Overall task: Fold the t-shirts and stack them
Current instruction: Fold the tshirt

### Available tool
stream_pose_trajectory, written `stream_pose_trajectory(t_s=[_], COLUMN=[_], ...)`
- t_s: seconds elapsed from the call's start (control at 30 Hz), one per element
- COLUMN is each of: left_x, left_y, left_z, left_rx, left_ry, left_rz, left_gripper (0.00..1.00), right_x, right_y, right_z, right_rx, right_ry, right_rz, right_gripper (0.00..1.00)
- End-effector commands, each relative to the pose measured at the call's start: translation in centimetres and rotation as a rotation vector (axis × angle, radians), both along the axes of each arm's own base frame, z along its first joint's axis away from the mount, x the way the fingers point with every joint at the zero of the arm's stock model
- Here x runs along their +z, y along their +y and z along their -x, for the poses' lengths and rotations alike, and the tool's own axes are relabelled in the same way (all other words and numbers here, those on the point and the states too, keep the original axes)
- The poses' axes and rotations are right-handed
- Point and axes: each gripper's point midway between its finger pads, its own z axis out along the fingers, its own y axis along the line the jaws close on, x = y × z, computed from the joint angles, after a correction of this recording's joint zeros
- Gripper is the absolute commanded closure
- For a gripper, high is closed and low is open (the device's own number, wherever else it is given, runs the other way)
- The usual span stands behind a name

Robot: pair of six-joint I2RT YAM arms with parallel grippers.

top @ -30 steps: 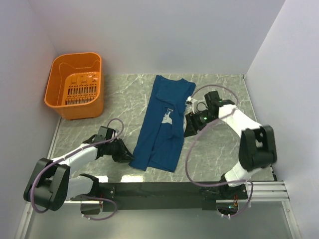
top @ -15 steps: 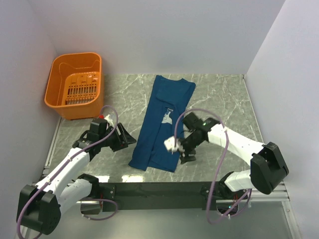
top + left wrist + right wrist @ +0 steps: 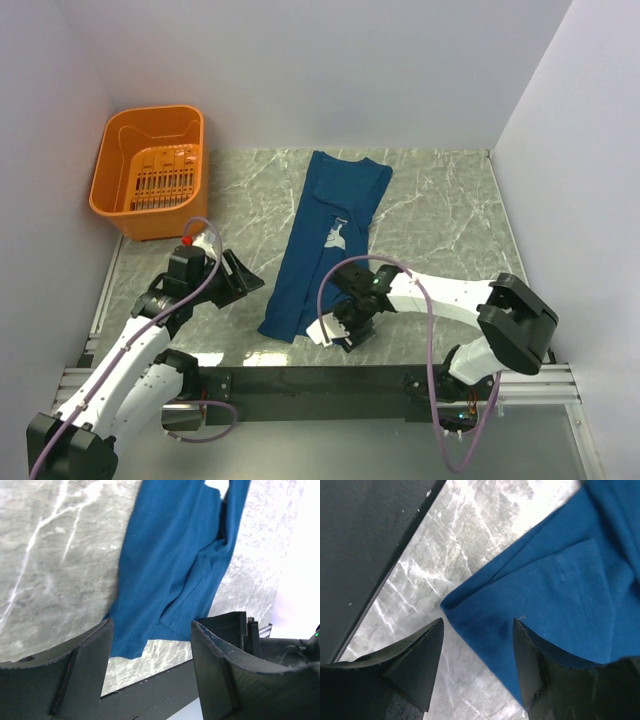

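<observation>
T-shirt (image 3: 318, 275): lengthwise strip, long axis far-to-near. Right gripper (image 3: 343, 330) over near hem corner, jaws spread, empty; left gripper (image 3: 245, 278) beside left edge, likewise.

The blue t-shirt (image 3: 325, 245) lies flat, folded into a long strip, white print showing mid-length.

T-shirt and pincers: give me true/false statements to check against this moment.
1. The t-shirt lies in the orange basket. False: it lies on the table, apart from the basket.
2. The right pincer is open at the shirt's near hem corner. True.
3. The left pincer is shut on the shirt. False: it is open beside the shirt and holds nothing.
4. The shirt is folded into a long strip. True.
</observation>
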Motion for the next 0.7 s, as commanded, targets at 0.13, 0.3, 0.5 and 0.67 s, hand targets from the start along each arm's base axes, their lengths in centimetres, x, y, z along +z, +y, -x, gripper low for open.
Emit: stream_pose_trajectory(t_s=[0.13, 0.3, 0.5, 0.67], left_x=[2.3, 2.4, 1.5, -0.1], left_y=[1.0, 1.0, 0.5, -0.9], left_z=[-0.7, -0.7, -0.5, -0.4], left_rx=[0.057, 0.056, 0.034, -0.026], left_ry=[-0.050, -0.053, -0.038, 0.004], left_rz=[-0.024, -0.025, -0.008, 0.043], left_gripper=[0.32, 0.32, 0.32, 0.32], right_x=[-1.9, -2.1, -2.2, -2.4], right_y=[0.3, 0.3, -2.3, -7.2], right_z=[-0.8, -0.3, 1.2, 3.1], right_rx=[0.021, 0.037, 0.085, 0.145], right_ry=[-0.106, -0.102, -0.095, -0.101], right_rz=[0.039, 0.056, 0.088, 0.147], right_gripper=[0.42, 0.63, 0.89, 0.94])
